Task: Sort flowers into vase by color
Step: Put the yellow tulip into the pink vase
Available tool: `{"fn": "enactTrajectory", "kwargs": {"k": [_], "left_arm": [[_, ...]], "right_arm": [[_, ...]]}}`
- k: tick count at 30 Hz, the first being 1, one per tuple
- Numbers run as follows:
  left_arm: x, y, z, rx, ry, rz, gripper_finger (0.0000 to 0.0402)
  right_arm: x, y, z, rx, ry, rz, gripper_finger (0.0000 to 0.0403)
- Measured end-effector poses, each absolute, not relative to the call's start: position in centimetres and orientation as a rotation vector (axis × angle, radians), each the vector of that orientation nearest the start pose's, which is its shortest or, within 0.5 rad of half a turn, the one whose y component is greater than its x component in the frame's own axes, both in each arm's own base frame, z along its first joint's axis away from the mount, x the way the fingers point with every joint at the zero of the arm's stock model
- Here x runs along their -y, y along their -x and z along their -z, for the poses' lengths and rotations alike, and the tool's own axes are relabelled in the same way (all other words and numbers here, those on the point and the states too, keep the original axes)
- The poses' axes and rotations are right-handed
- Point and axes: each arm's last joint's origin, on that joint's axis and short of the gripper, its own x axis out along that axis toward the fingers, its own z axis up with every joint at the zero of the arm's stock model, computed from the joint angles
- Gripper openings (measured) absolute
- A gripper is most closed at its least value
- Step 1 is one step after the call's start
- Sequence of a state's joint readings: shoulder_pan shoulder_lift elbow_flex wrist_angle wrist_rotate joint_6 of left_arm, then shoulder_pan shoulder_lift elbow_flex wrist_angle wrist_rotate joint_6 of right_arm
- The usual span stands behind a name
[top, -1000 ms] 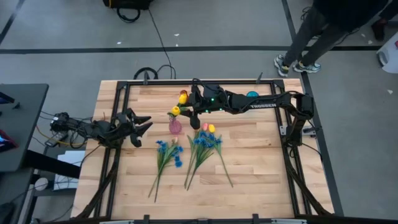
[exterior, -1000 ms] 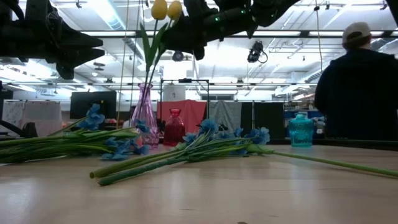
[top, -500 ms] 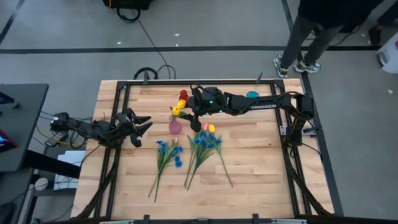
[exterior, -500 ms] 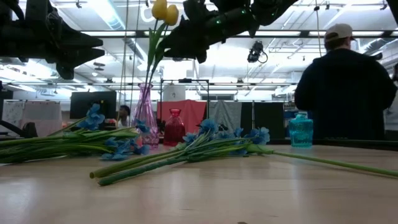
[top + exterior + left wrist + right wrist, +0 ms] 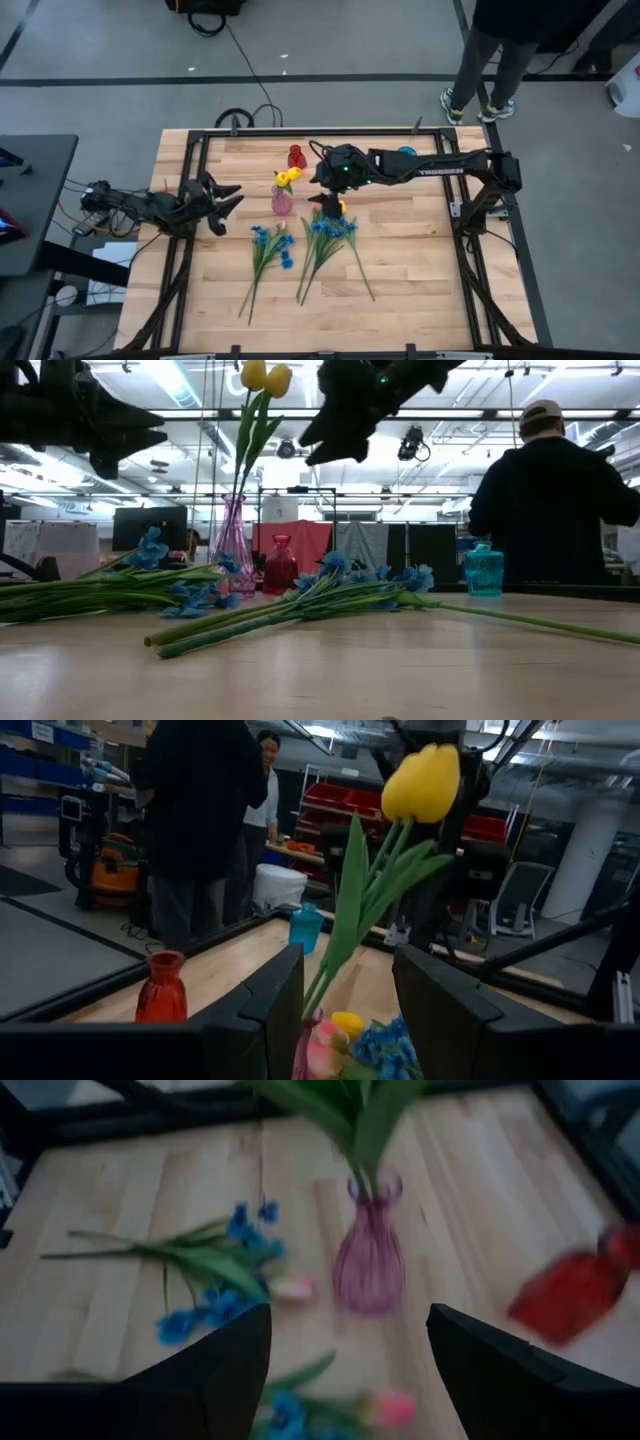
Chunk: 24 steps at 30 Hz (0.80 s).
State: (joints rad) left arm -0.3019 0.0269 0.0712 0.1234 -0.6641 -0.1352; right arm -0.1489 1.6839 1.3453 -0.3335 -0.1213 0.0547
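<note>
2 yellow tulips [image 5: 287,176] stand in the pink vase [image 5: 282,203]; the right pincer [image 5: 328,196] hangs wide and empty beside it, so an elbow swing could topple the vase.

A grey concrete floor [image 5: 100,60] runs round the pale wooden counter [image 5: 400,270], crossed by dark tape lines and a black cable [image 5: 250,60]. A person [image 5: 550,510] in dark clothes and a cap stands at the far side. Overhead, long ceiling lights [image 5: 180,380] glow. Red bins [image 5: 340,798] fill shelving behind, and an orange vacuum [image 5: 115,870] sits nearby.
</note>
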Motion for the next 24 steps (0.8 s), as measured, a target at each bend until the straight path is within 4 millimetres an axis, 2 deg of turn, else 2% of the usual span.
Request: {"fn": "enactTrajectory", "kwargs": {"k": [9,14,24], "left_arm": [[1.0,-8.9,-19.6,0.127,0.209,-0.306,0.0163],[1.0,-8.9,-19.6,0.114,0.125,-0.310,0.0163],[0.8,-8.8,-19.7,0.119,0.018,-0.413,0.0163]], "right_arm": [[3.0,-36.3,-26.4,-0.834,-0.267,0.070,0.0279],[1.3,-36.1,-25.3,-0.856,-0.336,0.096,0.0279],[-2.8,-32.9,-20.3,-1.117,-0.632,0.350,0.0264]]}}
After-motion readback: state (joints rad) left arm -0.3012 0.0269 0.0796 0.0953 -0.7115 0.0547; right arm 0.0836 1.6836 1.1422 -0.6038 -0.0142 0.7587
